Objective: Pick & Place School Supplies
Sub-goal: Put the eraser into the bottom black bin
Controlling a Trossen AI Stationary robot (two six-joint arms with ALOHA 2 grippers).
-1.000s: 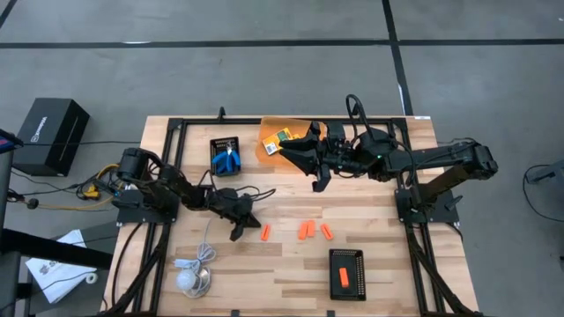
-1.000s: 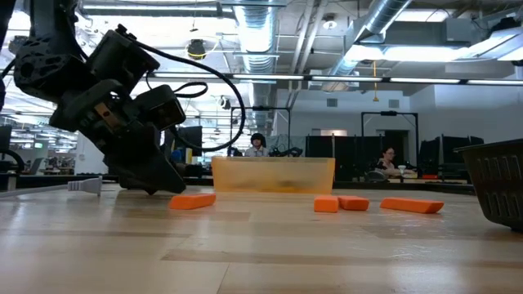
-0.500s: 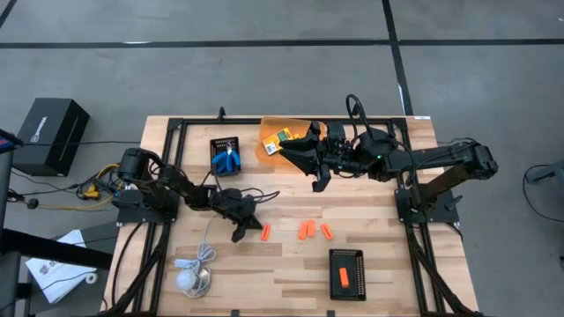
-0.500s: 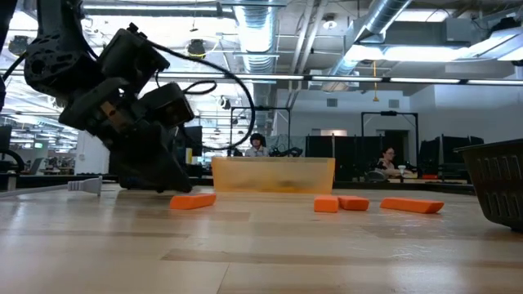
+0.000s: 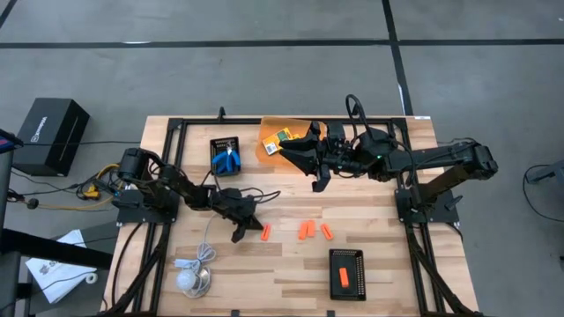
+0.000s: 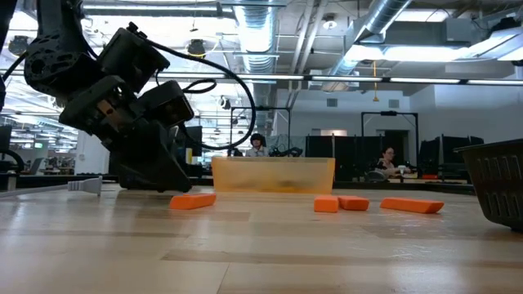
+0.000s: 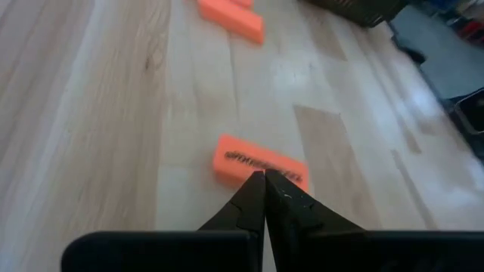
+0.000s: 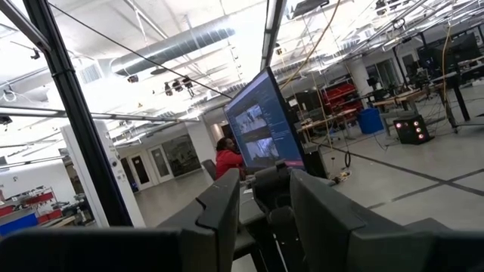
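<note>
Now left gripper (image 7: 265, 179), fingers pressed together, empty, is hovering tip-down just beside short orange plastic stick (image 7: 259, 165) on wooden table (image 5: 379, 220). Stick is looking light, rigid, smooth; grip across narrow sides. Right gripper (image 5: 304, 151) is waiting half-open, seemingly empty.

The high camera looks straight down on the whole table (image 5: 291, 255) from well above. The low camera sits at table-top level, close behind the left end effector (image 6: 176, 184), facing the room; both views share the orange stick (image 6: 193, 201) just beside its tip. The left wrist camera looks down past the left end effector, very near that same stick. The right wrist camera faces out past the right end effector (image 8: 265, 200) into the room.
</note>
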